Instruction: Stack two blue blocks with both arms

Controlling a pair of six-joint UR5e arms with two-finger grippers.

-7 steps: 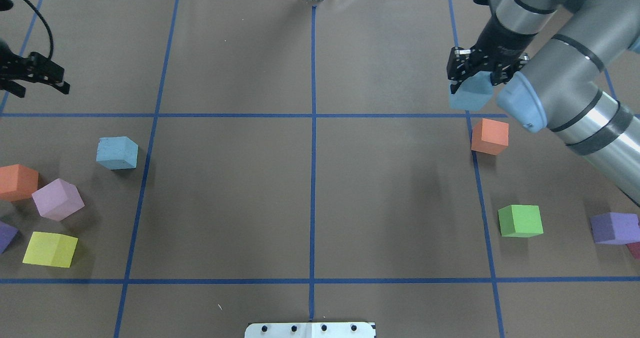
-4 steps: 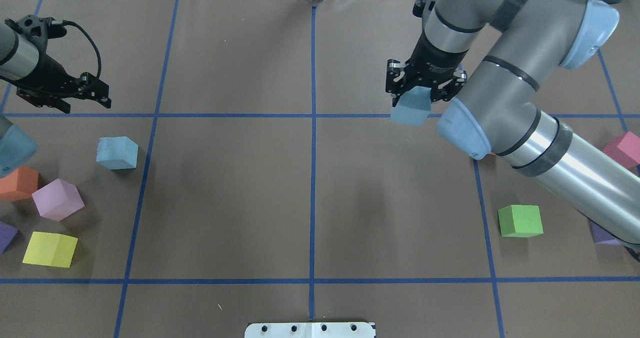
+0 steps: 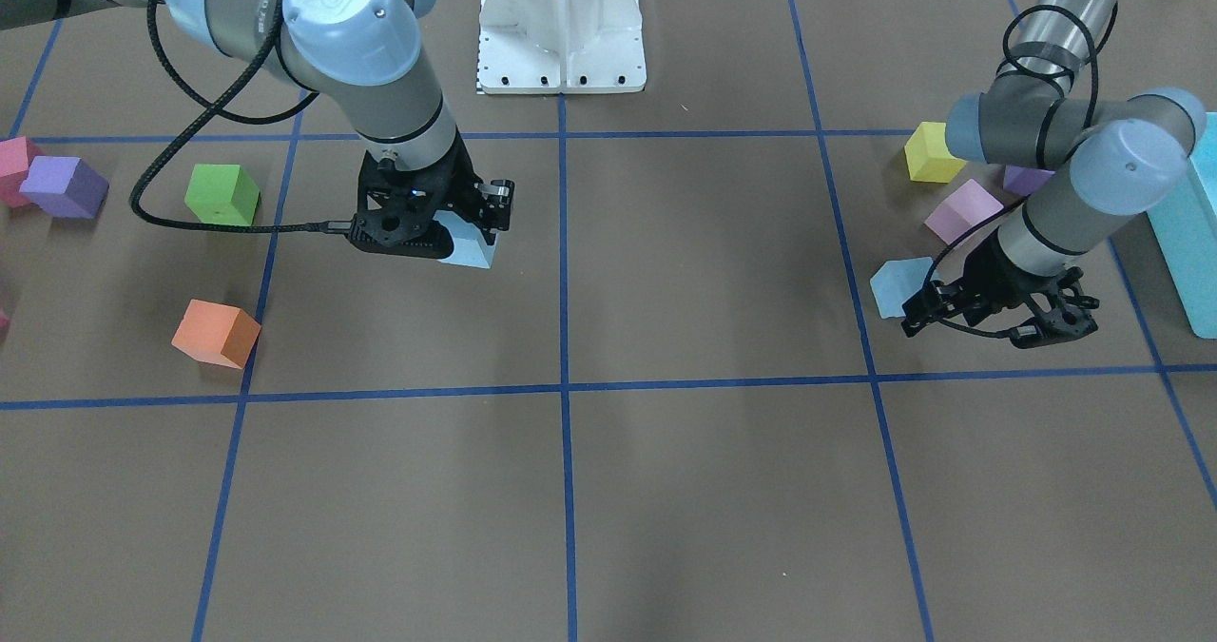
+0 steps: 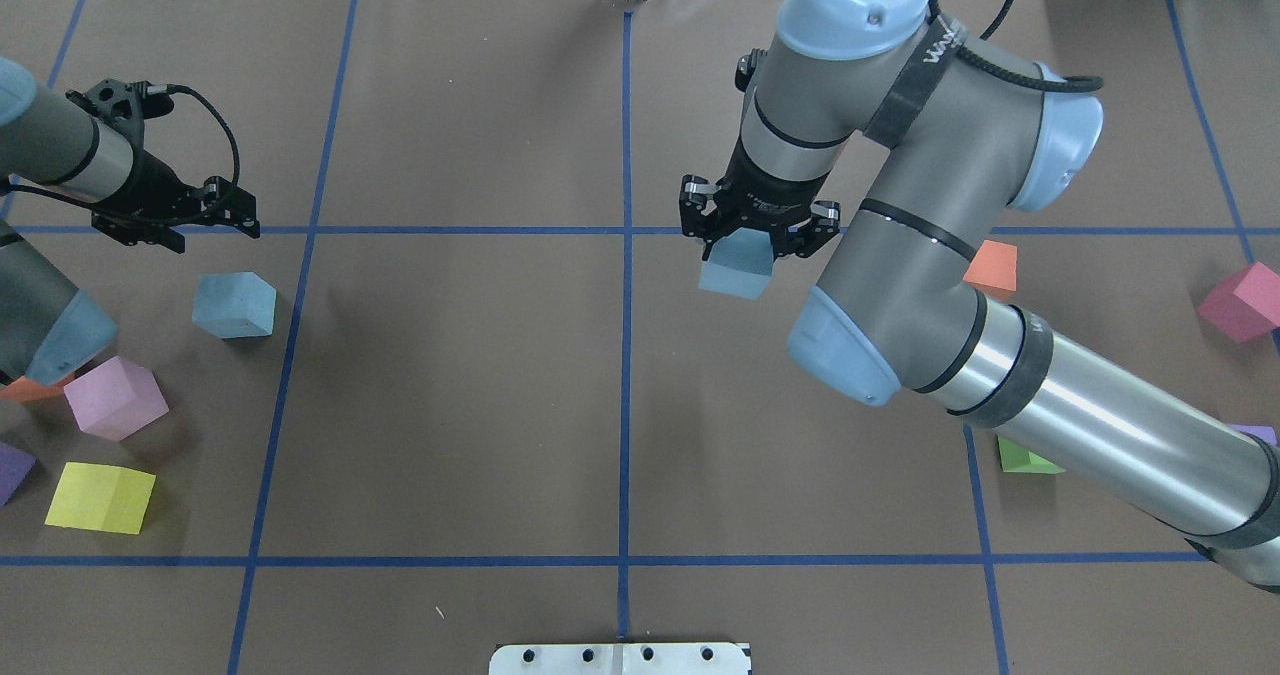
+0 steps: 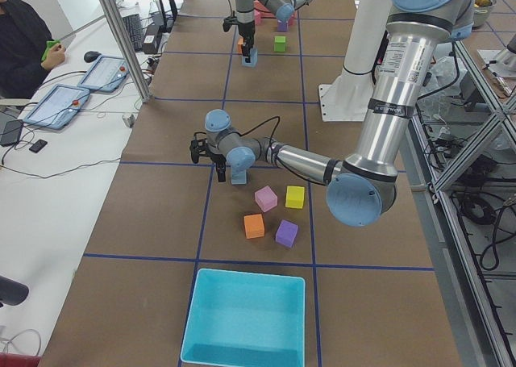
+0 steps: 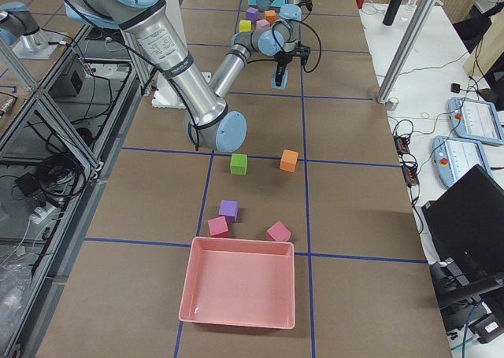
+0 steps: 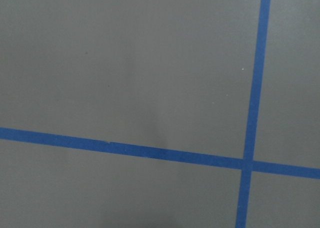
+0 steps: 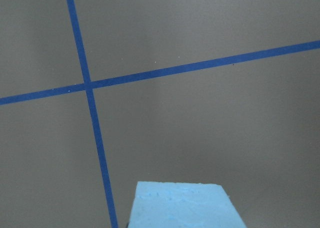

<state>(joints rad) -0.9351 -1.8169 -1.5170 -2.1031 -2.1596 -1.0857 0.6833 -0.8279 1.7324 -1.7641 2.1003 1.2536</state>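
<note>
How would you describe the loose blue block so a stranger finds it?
Start at the turquoise box at the robot's left end of the table. Past it lies a cluster of blocks; the blue block sits at its far edge, near the left gripper. Its neighbours are lilac, yellow, orange and purple.

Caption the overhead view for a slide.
Right gripper holds one blue block; open left gripper hovers near the second blue block.

Sky-blue blocks (image 4: 736, 267), brown table (image 4: 450, 375) w/ blue grid.
</note>
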